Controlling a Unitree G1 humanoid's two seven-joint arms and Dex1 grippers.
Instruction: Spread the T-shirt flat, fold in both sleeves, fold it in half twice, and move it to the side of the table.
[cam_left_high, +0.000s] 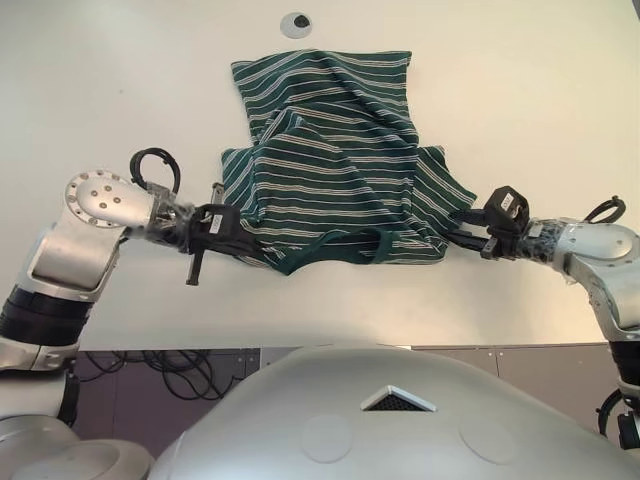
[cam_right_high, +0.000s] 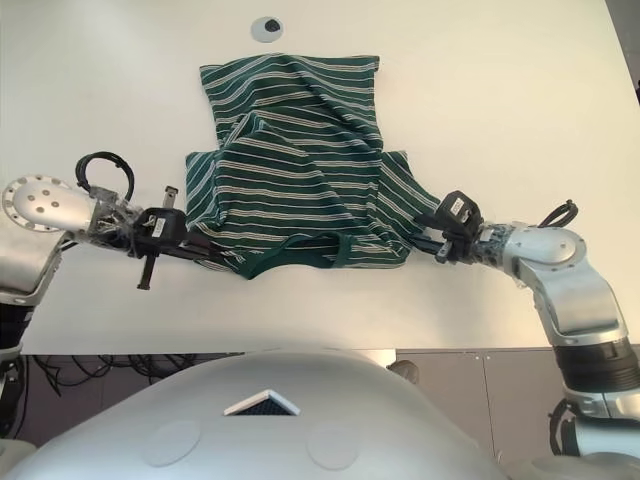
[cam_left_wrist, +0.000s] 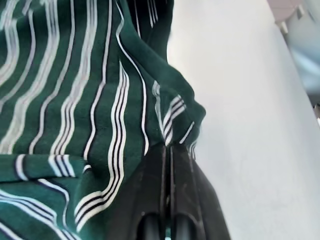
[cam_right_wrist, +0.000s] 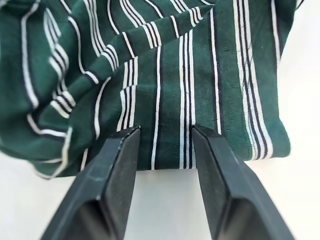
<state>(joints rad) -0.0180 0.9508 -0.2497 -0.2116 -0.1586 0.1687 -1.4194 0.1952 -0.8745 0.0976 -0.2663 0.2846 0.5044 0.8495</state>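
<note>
A dark green T-shirt (cam_left_high: 335, 170) with white stripes lies rumpled on the white table (cam_left_high: 100, 100), collar toward me. My left gripper (cam_left_high: 238, 243) is at the shirt's near left shoulder and is shut on a pinch of the fabric (cam_left_wrist: 172, 112); its black fingers (cam_left_wrist: 167, 200) press together. My right gripper (cam_left_high: 462, 228) is at the near right shoulder, open, its two fingers (cam_right_wrist: 220, 170) straddling the striped hem (cam_right_wrist: 165, 145) of the shirt (cam_right_high: 300, 170) without closing on it.
A small round grey disc (cam_left_high: 296, 24) lies on the table beyond the shirt's far edge. Bare table surface stretches to the left and right of the shirt. The table's front edge (cam_left_high: 200, 347) runs just below both arms.
</note>
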